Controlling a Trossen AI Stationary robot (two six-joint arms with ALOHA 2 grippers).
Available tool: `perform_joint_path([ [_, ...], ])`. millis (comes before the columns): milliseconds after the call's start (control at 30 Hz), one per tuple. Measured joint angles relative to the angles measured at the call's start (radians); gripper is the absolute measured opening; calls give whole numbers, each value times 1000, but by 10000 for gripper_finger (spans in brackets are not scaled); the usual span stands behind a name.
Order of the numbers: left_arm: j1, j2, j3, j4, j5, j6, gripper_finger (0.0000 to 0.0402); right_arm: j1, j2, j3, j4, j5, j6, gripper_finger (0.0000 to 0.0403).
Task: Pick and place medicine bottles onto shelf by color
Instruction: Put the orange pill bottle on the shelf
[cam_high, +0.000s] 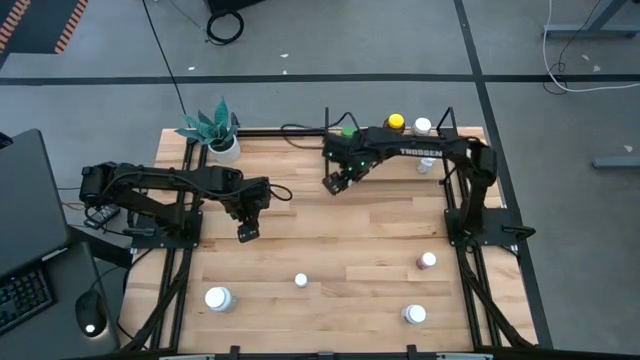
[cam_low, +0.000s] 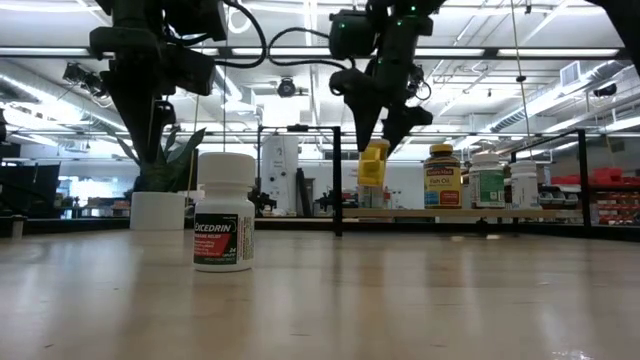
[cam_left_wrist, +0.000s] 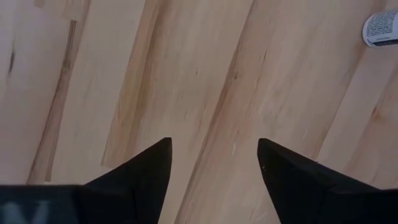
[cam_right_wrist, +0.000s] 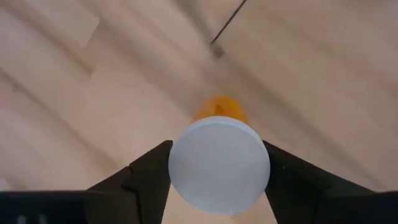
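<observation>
Room: bright workshop with ceiling strip lights; a wide wooden table (cam_high: 330, 215) fills the middle, a potted teal plant (cam_high: 213, 125) at its far left corner.
Shelf: the shelf (cam_low: 450, 213) runs along the table's far edge, and a few bottles stand in a row on it, a yellow-capped one (cam_high: 396, 122) and a white one (cam_high: 422, 126) among them; grouping by colour looks begun.
Right gripper: the right gripper (cam_right_wrist: 217, 163) is lifted above the table near the shelf's left end, fingers closed against the white cap of an amber bottle (cam_right_wrist: 219, 163). The bottle hangs upright below the claw, probably so it can be set down standing.
Amber bottle: in the air, clear of both table and shelf, just in front of the shelf.
Left gripper: the left gripper (cam_left_wrist: 214, 163) hovers over bare wood left of centre, fingers spread apart, holding and touching nothing; it seems to be waiting.
Loose bottles: four still stand on the near part of the table, a large white one (cam_high: 217, 297), a small white one (cam_high: 300, 281), a pinkish one (cam_high: 427, 261) and another white one (cam_high: 415, 314).
Judgement: sorting is only partly done.
</observation>
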Motion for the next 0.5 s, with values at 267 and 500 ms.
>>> perform_joint_path([
  [267, 0, 0, 0, 6, 0, -1, 240, -105, 27, 1, 30, -4, -79, 223],
  [500, 0, 0, 0, 6, 0, -5, 234, -171, 27, 2, 69, 1, -115, 229],
])
